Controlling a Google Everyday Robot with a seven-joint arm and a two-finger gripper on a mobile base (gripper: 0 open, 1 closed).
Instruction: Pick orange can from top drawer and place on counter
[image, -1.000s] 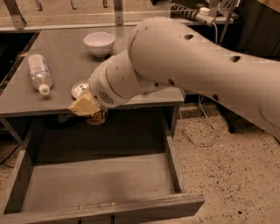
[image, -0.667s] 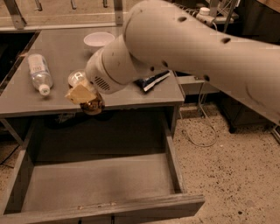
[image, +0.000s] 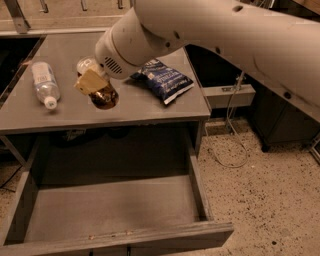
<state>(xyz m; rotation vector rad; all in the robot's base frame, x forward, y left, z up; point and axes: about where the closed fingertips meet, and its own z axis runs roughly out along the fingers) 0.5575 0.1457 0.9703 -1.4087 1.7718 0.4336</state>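
My gripper (image: 95, 85) hangs over the left middle of the grey counter (image: 150, 107), at the end of a thick white arm. Its pale fingers are shut on the brownish-orange can (image: 104, 96), which is tilted; its lower end is at or just above the counter surface, and I cannot tell whether it touches. The top drawer (image: 115, 210) is pulled open below the counter, and its grey tray holds nothing that I can see.
A clear plastic water bottle (image: 44, 84) lies on the counter's left side. A dark blue snack bag (image: 165, 80) lies right of the can. The speckled floor (image: 260, 185) and a cable (image: 232, 145) are to the right.
The gripper with the can has moved up and back from the counter's front edge to over the counter. The arm has shifted; a white bowl seen earlier is now hidden and the blue bag shows.
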